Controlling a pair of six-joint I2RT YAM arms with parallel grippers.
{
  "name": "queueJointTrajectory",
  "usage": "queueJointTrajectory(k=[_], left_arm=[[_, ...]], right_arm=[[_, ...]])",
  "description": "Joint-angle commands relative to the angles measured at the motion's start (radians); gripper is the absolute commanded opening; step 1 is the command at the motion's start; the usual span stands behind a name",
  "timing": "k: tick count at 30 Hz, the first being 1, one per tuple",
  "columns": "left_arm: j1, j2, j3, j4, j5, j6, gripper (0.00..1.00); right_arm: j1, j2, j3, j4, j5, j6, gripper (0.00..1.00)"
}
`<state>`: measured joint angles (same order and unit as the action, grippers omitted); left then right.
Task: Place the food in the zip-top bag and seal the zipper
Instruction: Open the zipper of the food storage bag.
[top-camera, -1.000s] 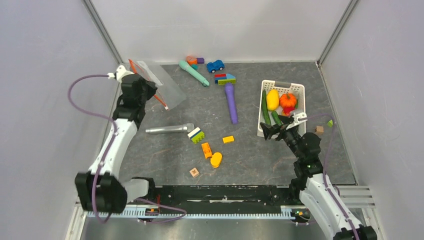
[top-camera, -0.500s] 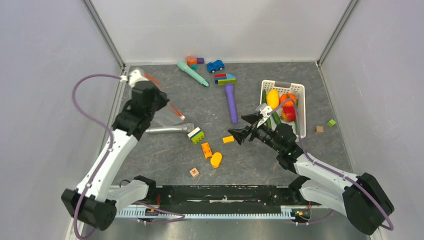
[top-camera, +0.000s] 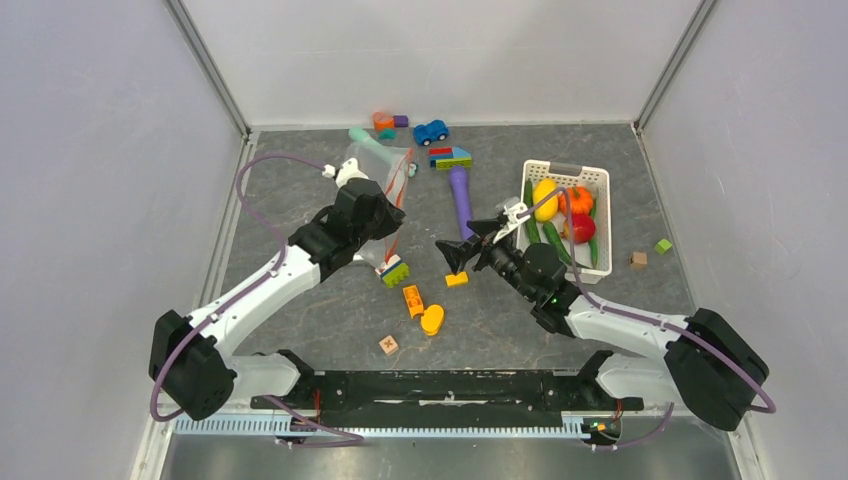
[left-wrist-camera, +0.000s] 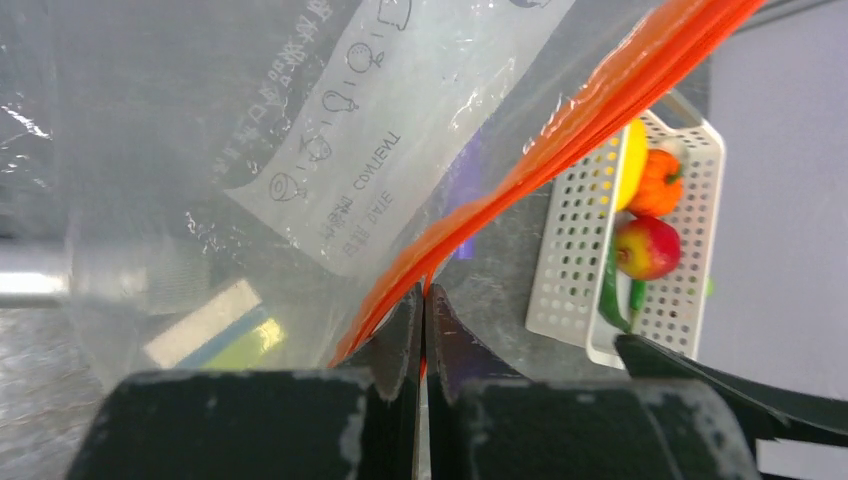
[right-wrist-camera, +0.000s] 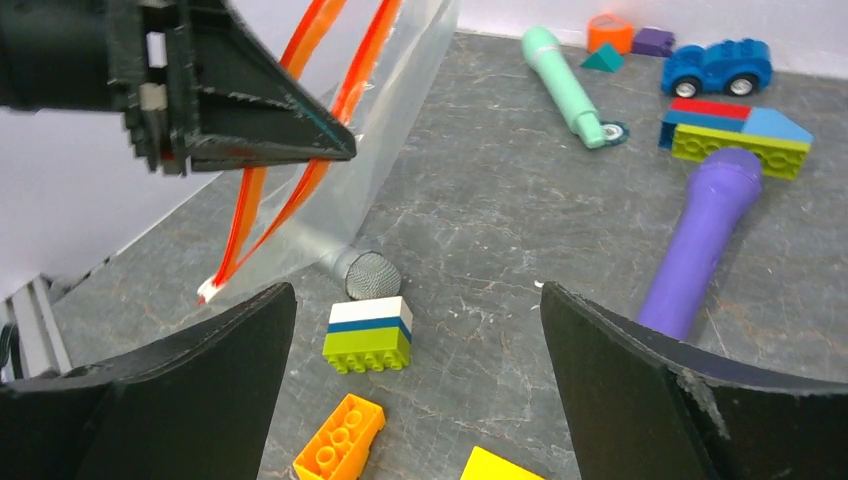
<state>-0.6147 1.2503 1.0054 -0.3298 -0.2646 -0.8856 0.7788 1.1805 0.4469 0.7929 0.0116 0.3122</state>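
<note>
The left gripper (left-wrist-camera: 424, 312) is pinched tight on the zipper (left-wrist-camera: 600, 100), both fingers closed on the orange-red strip close to its middle. The zip-top bag (left-wrist-camera: 160, 130) hangs from that grip over the left half of the table (top-camera: 500, 320), nearer the far edge than the near one, with its white label patch turned to the left wrist camera. From the right wrist view the strip shows as two orange lines standing apart, so the mouth is parted.

The right gripper (top-camera: 466, 243) sits around mid-table with its jaws spread wide and nothing between them. It points at the bag and is apart from it. The purple toy microphone (top-camera: 459, 195) lies just behind it, and a green, white and blue block (right-wrist-camera: 368, 335) lies on the table below the bag's lower corner, beside a silver microphone (right-wrist-camera: 365, 272).

The food is over by the right edge towards the far right corner, in the white basket (top-camera: 533, 172): yellow squash (top-camera: 546, 198), orange pumpkin (top-camera: 578, 198), red fruit (top-camera: 578, 228) and green cucumbers (top-camera: 553, 240).
</note>
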Motion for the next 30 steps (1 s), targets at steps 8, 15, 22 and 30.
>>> queueJointTrajectory(k=[8, 15, 22, 30], left_arm=[[-0.095, 0.003, -0.019, 0.137, -0.011, -0.030, 0.02], [-0.123, 0.016, -0.018, 0.137, -0.011, -0.024, 0.02], [-0.144, 0.020, -0.021, 0.137, -0.018, -0.019, 0.02], [-0.157, 0.014, -0.030, 0.137, -0.008, -0.006, 0.02]], right_arm=[[0.010, 0.076, 0.195, -0.041, 0.309, 0.151, 0.98], [0.010, 0.186, 0.338, -0.123, 0.282, 0.181, 0.98], [0.010, 0.285, 0.438, -0.173, 0.287, 0.182, 0.98], [0.010, 0.378, 0.511, -0.221, 0.330, 0.197, 0.85]])
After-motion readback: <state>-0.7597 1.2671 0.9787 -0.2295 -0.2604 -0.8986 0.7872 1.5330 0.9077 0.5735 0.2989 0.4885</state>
